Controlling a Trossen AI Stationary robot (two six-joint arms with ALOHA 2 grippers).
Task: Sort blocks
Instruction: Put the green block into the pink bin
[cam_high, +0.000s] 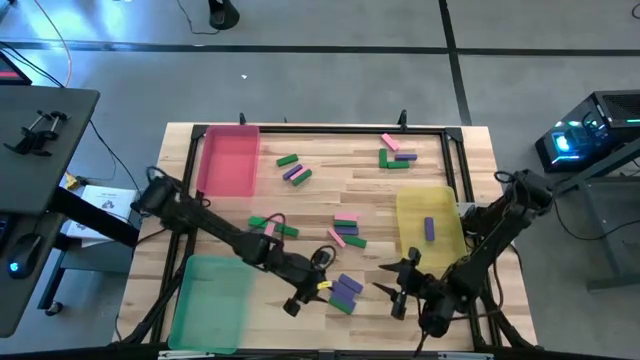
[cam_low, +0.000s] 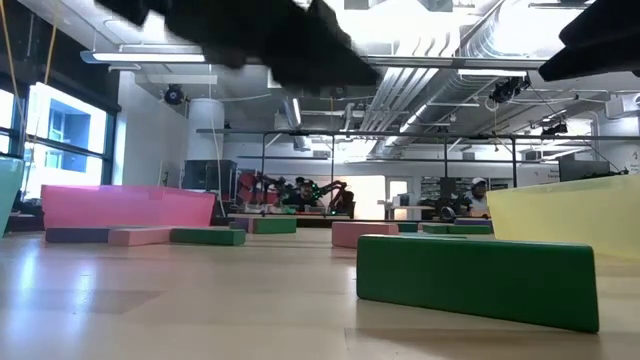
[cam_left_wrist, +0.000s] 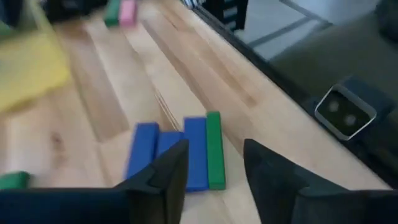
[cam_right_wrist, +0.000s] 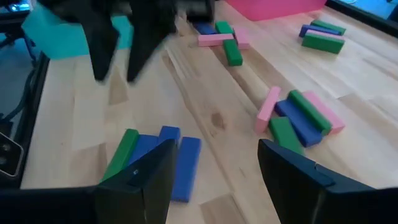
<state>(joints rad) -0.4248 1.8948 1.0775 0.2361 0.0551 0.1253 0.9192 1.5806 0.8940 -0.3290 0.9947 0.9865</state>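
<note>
Blocks (cam_high: 346, 291): one purple in yellow tray (cam_high: 447, 201).

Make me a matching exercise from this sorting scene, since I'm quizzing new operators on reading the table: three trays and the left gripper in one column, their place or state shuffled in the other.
Column one:
1. pink tray
2. yellow tray
3. green tray
4. left gripper

Column two:
A. holds one purple block
B. open, beside a cluster of purple and green blocks
C. empty, upper left in the high view
D. empty, lower left in the high view

Pairs: 1-C, 2-A, 3-D, 4-B.
</note>
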